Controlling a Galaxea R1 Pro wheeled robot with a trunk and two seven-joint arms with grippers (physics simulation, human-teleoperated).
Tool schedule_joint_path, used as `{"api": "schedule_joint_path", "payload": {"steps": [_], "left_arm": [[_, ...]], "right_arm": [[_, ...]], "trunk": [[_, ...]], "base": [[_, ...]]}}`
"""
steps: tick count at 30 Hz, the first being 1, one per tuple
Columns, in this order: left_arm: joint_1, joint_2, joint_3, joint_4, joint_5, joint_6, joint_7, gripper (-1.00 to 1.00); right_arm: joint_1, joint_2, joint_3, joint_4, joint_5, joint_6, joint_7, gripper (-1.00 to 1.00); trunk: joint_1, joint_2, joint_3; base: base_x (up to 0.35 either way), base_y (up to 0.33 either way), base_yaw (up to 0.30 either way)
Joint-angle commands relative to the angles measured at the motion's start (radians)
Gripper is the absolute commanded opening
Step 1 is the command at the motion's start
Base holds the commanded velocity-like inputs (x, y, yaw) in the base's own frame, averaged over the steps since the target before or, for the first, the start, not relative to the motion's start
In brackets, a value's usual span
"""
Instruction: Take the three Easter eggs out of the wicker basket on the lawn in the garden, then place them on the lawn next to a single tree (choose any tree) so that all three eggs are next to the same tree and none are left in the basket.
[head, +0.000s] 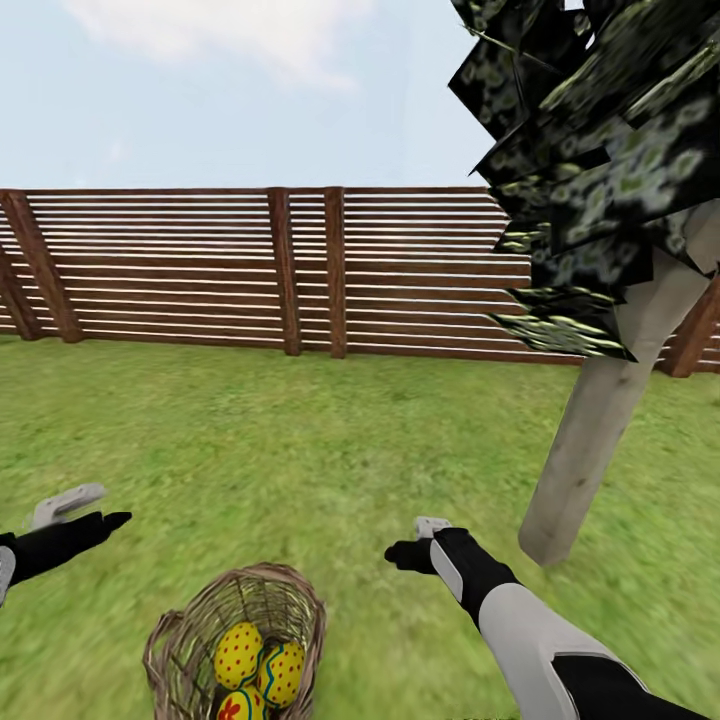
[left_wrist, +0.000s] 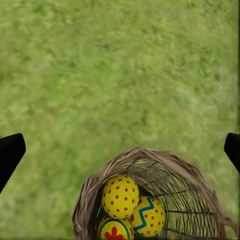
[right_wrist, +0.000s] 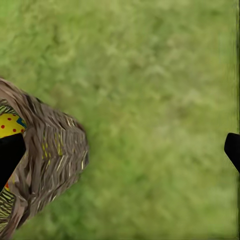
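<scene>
The wicker basket (head: 178, 652) stands on the lawn (head: 300, 450) close in front of me. In it lie three Easter eggs: one with red dots (head: 238, 654), one with blue zigzags (head: 283, 672), one with a red flower (head: 239, 708). My left gripper (head: 98, 508) hangs open, up and to the left of the basket. The left wrist view looks down on the basket (left_wrist: 150, 156) and the eggs (left_wrist: 120, 196). My right gripper (head: 412, 538) is open, to the right of the basket and apart from it. The tree (head: 598, 435) rises at the right.
A brown slatted fence (head: 300, 270) closes the garden behind the lawn. The tree's dark foliage (head: 600, 150) overhangs the upper right. In the right wrist view the basket's wall (right_wrist: 55, 150) lies beside one black finger (right_wrist: 10, 159), with open grass past it.
</scene>
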Motion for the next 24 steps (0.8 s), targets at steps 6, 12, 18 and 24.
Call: {"api": "schedule_joint_path", "payload": {"steps": [6,12,18,24], "left_arm": [[-0.142,0.023,-0.003,0.217,-0.004,0.048,0.003,1.00],[-0.220,0.037,-0.006,0.378,-0.006,0.048,0.023,1.00],[-0.234,0.041,-0.006,0.413,-0.006,0.048,0.031,1.00],[-0.281,0.043,-0.008,0.528,-0.006,0.048,0.059,1.00]], "right_arm": [[0.000,0.001,-0.007,-0.001,-0.001,0.005,0.002,1.00],[0.000,0.001,-0.005,-0.001,-0.001,0.005,0.002,1.00],[0.000,0.001,-0.005,-0.001,-0.001,0.005,0.002,1.00],[0.000,0.001,-0.005,-0.001,-0.001,0.005,0.002,1.00]], "trunk": [[-0.023,0.042,0.019],[-0.046,0.084,0.038],[-0.069,0.126,0.057],[-0.092,0.168,0.075]], "base": [[0.000,0.000,-0.116],[0.000,0.000,-0.016],[0.000,0.000,-0.002],[0.000,0.000,0.000]]}}
